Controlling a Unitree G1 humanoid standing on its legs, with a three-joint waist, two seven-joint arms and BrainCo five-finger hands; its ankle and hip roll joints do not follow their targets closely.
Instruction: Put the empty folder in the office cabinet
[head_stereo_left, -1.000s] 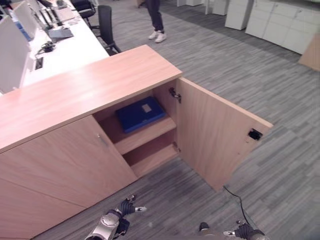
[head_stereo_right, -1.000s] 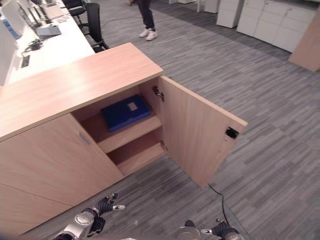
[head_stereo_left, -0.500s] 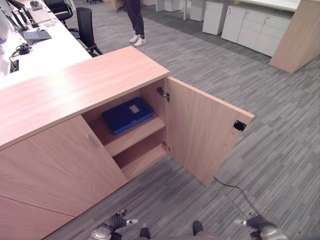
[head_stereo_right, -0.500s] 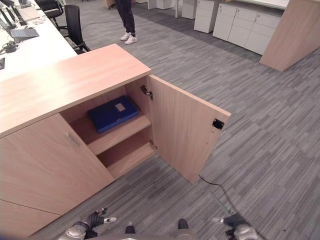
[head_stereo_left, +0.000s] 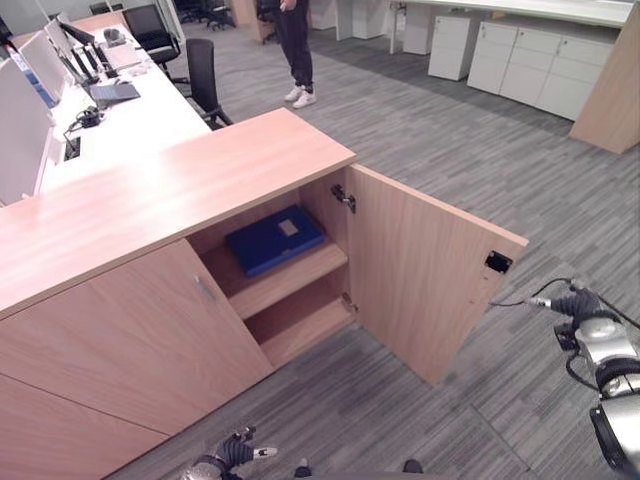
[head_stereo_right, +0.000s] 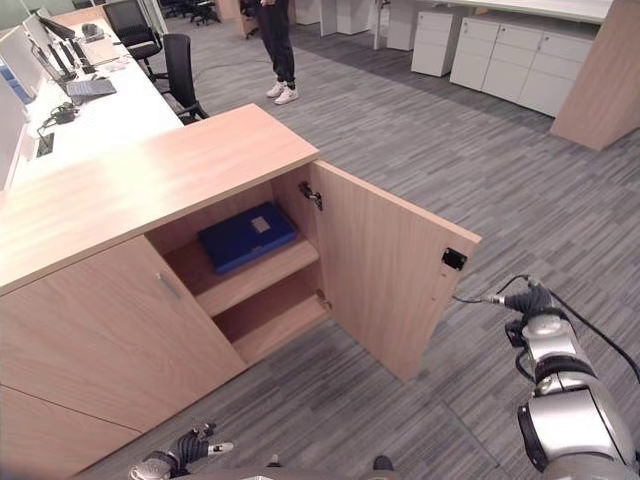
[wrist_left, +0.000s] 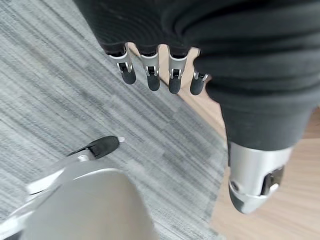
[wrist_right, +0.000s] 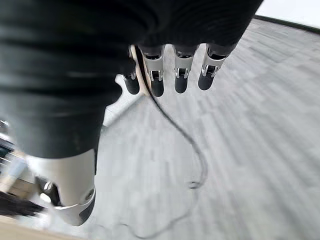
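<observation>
A blue folder (head_stereo_left: 275, 240) lies flat on the upper shelf of the wooden office cabinet (head_stereo_left: 180, 195), clear of both hands. The cabinet door (head_stereo_left: 430, 290) stands wide open, swung out to the right. My right hand (head_stereo_left: 578, 302) is raised at the right, just past the door's free edge, its fingers (wrist_right: 180, 75) straight and holding nothing. Low at the bottom of the view, above the carpet in front of the shut left door, hangs my left hand (head_stereo_left: 235, 452), also open and empty (wrist_left: 152, 75).
A person (head_stereo_left: 295, 50) stands on the carpet behind the cabinet. A black office chair (head_stereo_left: 205, 75) and a white desk (head_stereo_left: 140, 115) with monitors lie beyond the cabinet top. White drawer units (head_stereo_left: 520, 60) line the far right.
My right arm has risen from the bottom edge to beside the door's free edge. The camera has shifted. The folder stays where it was, and my left hand has moved a little.
</observation>
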